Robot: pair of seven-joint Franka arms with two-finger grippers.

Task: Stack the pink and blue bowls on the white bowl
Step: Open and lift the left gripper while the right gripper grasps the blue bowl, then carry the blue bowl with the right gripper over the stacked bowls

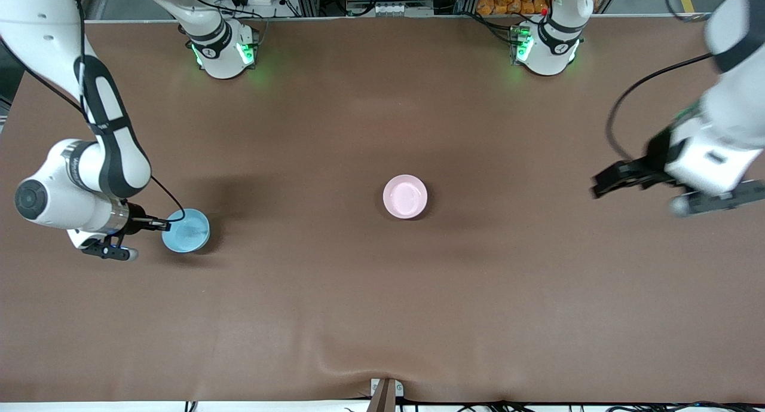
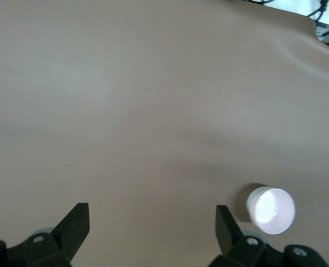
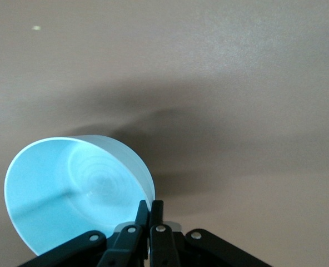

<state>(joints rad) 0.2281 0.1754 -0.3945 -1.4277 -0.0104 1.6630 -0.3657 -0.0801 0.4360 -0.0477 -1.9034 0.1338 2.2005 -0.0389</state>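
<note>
I count 1 blue bowl (image 1: 186,231), 1 pink bowl (image 1: 405,196) mid-table, 2 arms and 2 grippers: left gripper (image 1: 603,185), right gripper (image 1: 164,225); no other bowl separately visible to me.

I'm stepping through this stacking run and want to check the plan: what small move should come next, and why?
Probably lift the blue bowl and carry it over the pink bowl. The right gripper is shut on its rim, the bowl tilted, while the left gripper hangs open at its own end of the table.
</note>
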